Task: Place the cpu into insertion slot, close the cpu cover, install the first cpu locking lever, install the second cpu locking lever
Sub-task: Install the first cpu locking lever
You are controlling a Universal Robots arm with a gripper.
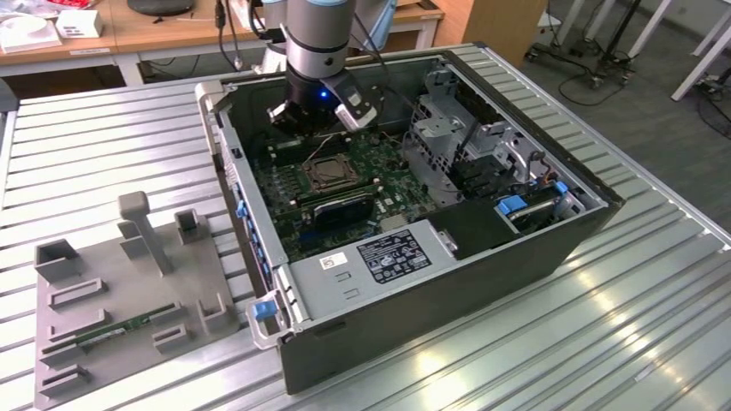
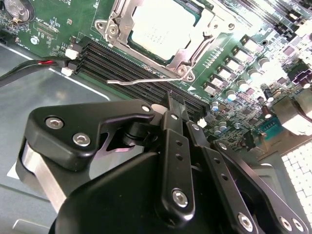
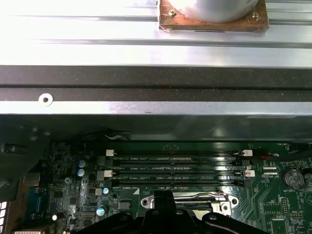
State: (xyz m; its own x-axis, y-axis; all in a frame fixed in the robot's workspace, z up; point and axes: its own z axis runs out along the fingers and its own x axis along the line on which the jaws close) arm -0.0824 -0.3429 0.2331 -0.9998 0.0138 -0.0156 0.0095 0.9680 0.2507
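The cpu (image 2: pixel 161 27) lies in the insertion slot (image 1: pixel 325 171), its pale metal face up. The silvery cpu cover (image 2: pixel 113 29) is folded down around its edges. One thin wire locking lever (image 2: pixel 141 80) sticks out from the socket's corner and lies free across the black memory slots (image 2: pixel 122 61). My gripper (image 2: pixel 174 105) is shut with nothing between its black fingers, its tip just short of that lever. In the exterior view the gripper (image 1: pixel 320 128) hangs inside the case, just beyond the socket. The first wrist view shows the fingertips (image 3: pixel 163 195) by the cover's edge (image 3: pixel 195 197).
The open computer case (image 1: pixel 594 205) lies on a ribbed metal table. A white-labelled power supply (image 1: pixel 389 253) sits at its near end, and a grey drive cage (image 1: pixel 457 128) on the exterior view's right. A grey fixture board (image 1: pixel 115 291) lies at the exterior view's left. A red-black cable (image 2: pixel 29 68) runs beside the board.
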